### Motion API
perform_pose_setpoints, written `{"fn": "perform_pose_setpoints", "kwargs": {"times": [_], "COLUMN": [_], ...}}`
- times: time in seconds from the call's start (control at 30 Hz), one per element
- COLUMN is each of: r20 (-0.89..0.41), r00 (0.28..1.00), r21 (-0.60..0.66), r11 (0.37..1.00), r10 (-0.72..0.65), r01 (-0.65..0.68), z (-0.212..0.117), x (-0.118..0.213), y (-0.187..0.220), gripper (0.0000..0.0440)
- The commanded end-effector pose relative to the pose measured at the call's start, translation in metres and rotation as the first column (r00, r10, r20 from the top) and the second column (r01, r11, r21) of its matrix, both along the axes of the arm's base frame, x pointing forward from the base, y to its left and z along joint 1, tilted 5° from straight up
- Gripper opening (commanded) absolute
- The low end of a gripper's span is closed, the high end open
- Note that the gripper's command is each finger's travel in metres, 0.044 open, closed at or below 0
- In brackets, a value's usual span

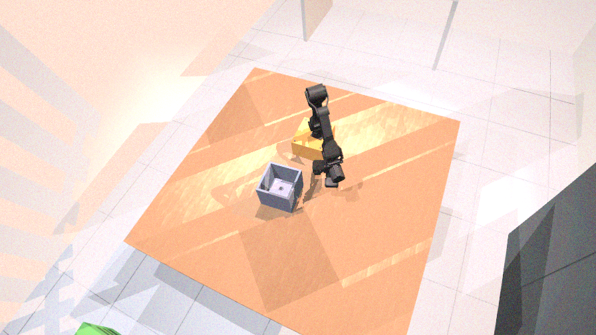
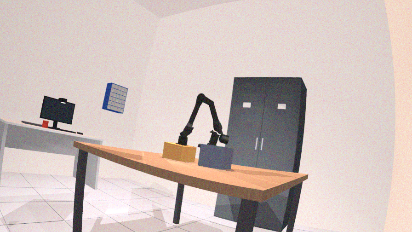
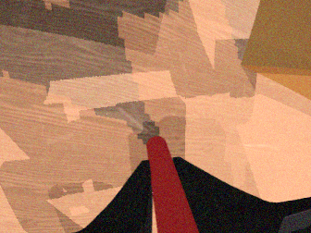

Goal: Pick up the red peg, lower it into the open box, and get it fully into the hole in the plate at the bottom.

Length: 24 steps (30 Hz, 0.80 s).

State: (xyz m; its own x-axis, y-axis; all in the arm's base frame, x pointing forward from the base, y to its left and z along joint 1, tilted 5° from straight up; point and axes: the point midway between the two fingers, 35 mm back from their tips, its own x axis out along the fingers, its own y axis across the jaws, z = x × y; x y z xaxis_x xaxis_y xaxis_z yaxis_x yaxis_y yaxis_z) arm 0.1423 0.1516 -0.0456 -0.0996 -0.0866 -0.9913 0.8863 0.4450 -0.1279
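Note:
The red peg (image 3: pixel 167 194) stands between my dark fingers in the wrist view, its round end pointing down at the wooden table top. My gripper (image 3: pixel 160 165) (image 1: pixel 330 181) (image 2: pixel 213 142) is shut on the peg, low over the table, just right of the open grey-blue box (image 1: pixel 275 202) (image 2: pixel 215 157). The box stands upright, and the pale plate (image 1: pixel 274 183) at its bottom shows its small hole (image 1: pixel 281 188). The peg is hidden by the hand in the top and exterior views.
The yellow block (image 1: pixel 306 146) (image 2: pixel 178 152) (image 3: pixel 283 38) that bears the arm's base stands close behind the box and the gripper. The wooden table (image 1: pixel 354 250) (image 2: pixel 230 179) stretches wide on all sides. A dark cabinet (image 2: pixel 266 121) stands behind the table.

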Motion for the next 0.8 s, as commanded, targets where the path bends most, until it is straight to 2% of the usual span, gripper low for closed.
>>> {"fn": "perform_pose_setpoints", "kwargs": {"times": [0.0, 0.17, 0.77], "r20": [0.012, 0.023, 0.093], "r00": [1.0, 0.999, 0.992], "r21": [0.026, 0.054, 0.168], "r11": [1.0, 0.998, 0.983], "r10": [-0.016, -0.036, -0.085], "r01": [0.016, 0.034, 0.069], "z": [0.006, 0.014, 0.053], "x": [0.003, 0.006, 0.026], "y": [0.006, 0.012, 0.033], "gripper": [0.0013, 0.0001, 0.0]}}
